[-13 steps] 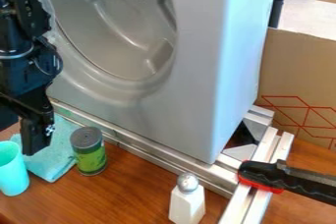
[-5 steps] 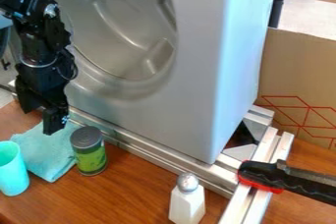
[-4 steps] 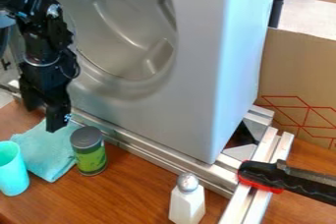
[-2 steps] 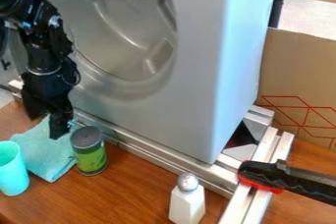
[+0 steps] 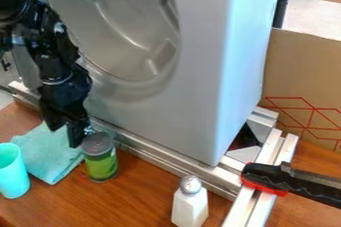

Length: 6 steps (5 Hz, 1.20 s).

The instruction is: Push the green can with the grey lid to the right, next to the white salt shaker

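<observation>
Camera view: gripper (image 5: 65, 134) over the cloth (image 5: 47, 154), fingers apart, nothing clamped between them. Can (image 5: 100, 159) upright on the wood table (image 5: 143, 193), just beside the nearer finger, maybe touching; contact unclear. Cup (image 5: 12, 173) near the cloth's other side; shaker (image 5: 190, 203) well apart, toward the front.

Handling, my guess: can is stiff, light to middling depending on fill, which I can't see. Smooth wall could slip or roll if tipped; not fragile. Best hold is around the green sides at mid-height, one finger each side; the dark top rim gives less to grip. Cloth looks soft, would bunch.

Labels: can has a green wrap, any print too small to read. Cardboard (image 5: 303, 71) has red line art, no words I can make out.
</observation>
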Available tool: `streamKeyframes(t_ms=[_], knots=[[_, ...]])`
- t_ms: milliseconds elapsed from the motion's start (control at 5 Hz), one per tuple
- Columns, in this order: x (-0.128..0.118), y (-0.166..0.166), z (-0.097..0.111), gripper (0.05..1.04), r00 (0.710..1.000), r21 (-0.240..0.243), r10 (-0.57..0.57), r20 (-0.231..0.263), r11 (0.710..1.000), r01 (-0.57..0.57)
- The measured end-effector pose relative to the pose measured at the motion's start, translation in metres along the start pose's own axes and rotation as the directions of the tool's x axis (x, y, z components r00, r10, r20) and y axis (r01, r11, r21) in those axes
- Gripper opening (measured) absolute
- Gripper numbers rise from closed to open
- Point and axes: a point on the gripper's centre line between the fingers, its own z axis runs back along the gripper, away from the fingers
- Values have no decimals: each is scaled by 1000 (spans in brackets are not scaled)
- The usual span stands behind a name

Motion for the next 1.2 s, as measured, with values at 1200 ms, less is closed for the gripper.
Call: streamKeyframes(t_ms=[1200], knots=[[2,-83,11,1001,991,-321,-127,50,937,136]])
